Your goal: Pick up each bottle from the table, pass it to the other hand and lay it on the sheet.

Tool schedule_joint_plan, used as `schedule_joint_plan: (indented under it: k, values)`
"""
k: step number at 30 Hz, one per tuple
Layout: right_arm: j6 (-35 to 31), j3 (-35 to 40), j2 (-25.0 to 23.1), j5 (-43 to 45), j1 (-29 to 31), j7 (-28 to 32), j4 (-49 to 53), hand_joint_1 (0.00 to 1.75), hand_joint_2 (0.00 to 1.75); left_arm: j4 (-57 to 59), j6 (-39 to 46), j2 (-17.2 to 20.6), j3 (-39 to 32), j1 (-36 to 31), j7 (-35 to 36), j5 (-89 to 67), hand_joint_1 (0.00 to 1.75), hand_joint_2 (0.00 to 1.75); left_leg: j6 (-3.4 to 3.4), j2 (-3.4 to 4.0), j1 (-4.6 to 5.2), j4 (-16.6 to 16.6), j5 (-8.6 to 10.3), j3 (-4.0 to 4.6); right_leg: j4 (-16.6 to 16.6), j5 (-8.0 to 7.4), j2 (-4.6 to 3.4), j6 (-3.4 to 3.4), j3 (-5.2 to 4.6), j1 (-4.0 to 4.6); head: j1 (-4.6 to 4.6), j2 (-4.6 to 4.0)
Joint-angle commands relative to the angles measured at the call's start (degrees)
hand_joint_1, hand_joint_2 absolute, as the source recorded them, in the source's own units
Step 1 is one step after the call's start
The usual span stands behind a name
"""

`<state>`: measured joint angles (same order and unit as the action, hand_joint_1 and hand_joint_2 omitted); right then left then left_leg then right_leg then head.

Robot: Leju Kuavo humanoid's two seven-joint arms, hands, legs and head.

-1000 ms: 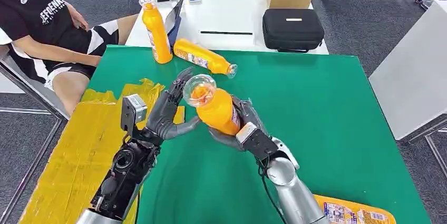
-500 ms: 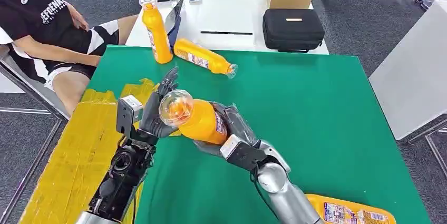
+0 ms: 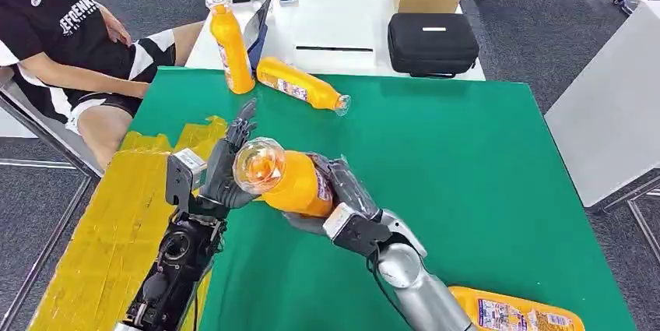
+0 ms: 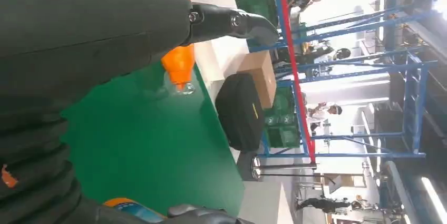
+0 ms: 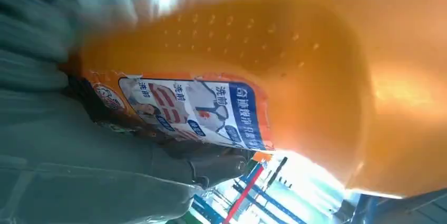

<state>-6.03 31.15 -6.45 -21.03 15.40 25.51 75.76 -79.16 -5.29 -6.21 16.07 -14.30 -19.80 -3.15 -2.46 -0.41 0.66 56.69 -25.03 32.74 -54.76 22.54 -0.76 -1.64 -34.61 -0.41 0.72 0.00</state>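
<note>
Right robot hand point(image 3: 336, 195) wrapped around the body of an orange bottle point(image 3: 292, 181), held above the green bench point(image 3: 467, 160); carried further toward the robot's left than a second ago, so the bottle's clear cap end now meets the left robot hand point(image 3: 222, 167). Left robot hand: fingers spread and raised, nothing gripped, lying against the cap end; it has moved little. Held bottle: long axis tilted, cap end raised toward the robot's left, base inside the right robot hand. Right wrist view adds the bottle's dimpled wall and a blue-and-white printed label point(image 5: 195, 110), unreadable from the head view. Left wrist view adds a lying bottle point(image 4: 178, 55) beyond the thumb, and blue racking point(image 4: 337, 76) behind. Yellow sheet point(image 3: 101, 222): on the bench's left side, under the left arm. Other bottles: one standing point(image 3: 229, 43) at the far edge, one lying point(image 3: 300, 84) beside it, one lying point(image 3: 517, 311) at the near right. Person point(image 3: 70, 35) seated far left.
</note>
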Motion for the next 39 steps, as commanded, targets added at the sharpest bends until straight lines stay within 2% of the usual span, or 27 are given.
schedule_joint_plan:
  k: [1, 2, 5, 11, 16, 21, 36, 39]
  values:
    - [-12.8, -4.3, 1.5, -3.8, 0.8, -1.0, 1.4, 1.75, 1.75, -1.1, -0.2, 1.4, 2.9, 1.0, -0.1, 0.8, 0.0, 1.75, 0.1, -0.03, -0.02, 0.0, -0.06, -0.11, 0.0, 0.07, 0.08, 0.01, 0.13, 0.02, 0.0, 0.0]
    - [-13.8, -5.7, 1.6, -3.1, 1.1, -1.0, 1.1, 1.75, 1.75, -1.1, -0.2, 1.4, 2.9, 1.2, -0.2, 0.8, 0.0, 1.75, 0.24, -0.02, -0.1, 0.0, -0.24, -0.37, 0.0, 0.23, 0.15, 0.05, 0.4, 0.1, 0.0, 0.0]
    - [-19.5, -11.3, 0.9, -1.2, 1.7, 0.0, -0.9, 1.75, 1.75, -0.9, -0.1, 1.3, 3.0, 1.7, -0.2, 0.9, 0.0, 1.75, 0.14, -0.08, -0.04, 0.0, -0.11, -0.22, 0.0, 0.13, 0.17, 0.01, 0.25, 0.04, 0.0, 0.0]
    - [-23.3, -16.0, 0.1, 1.4, 1.4, 0.1, -1.2, 1.75, 1.75, -0.8, -0.1, 0.8, 3.7, 0.8, 0.1, 0.7, 0.0, 1.75, 0.15, -0.09, 0.0, 0.0, -0.08, -0.15, 0.0, 0.1, 0.16, 0.03, 0.19, 0.01, -0.02, 0.0]
    - [-23.8, -17.1, -0.1, 2.2, 1.8, 0.0, -2.8, 1.75, 1.75, -1.8, -0.2, 0.7, 4.6, 1.2, 0.3, 0.6, 0.0, 1.75, 0.1, -0.04, 0.02, 0.0, -0.05, -0.1, 0.0, 0.05, 0.08, 0.02, 0.11, 0.0, 0.0, 0.0]
    - [-22.4, -15.5, -0.5, 2.3, 2.7, -0.1, -6.2, 1.75, 1.75, -3.4, -0.6, 0.7, 5.8, 1.7, 0.5, -0.1, 0.0, 1.75, 0.13, 0.04, -0.02, 0.0, -0.1, -0.18, 0.0, 0.07, 0.03, 0.02, 0.18, 0.02, 0.02, 0.0]
    - [-15.4, -3.8, -2.4, -8.3, 7.7, -3.8, -15.5, 1.75, 1.75, -4.0, -3.5, 0.3, 8.7, -0.5, 0.8, 0.3, 0.0, 1.75, 0.15, 0.11, -0.05, 0.0, -0.11, -0.15, 0.0, 0.06, -0.02, 0.05, 0.15, 0.06, -0.02, 0.0]
    - [-15.5, -3.6, -2.7, -8.5, 7.7, -3.9, -15.7, 1.75, 1.75, -3.8, -3.5, 0.3, 8.7, -0.6, 0.8, 0.3, 0.0, 1.75, 0.15, 0.12, -0.04, 0.0, -0.11, -0.16, 0.0, 0.05, -0.05, 0.03, 0.15, 0.05, 0.0, 0.0]
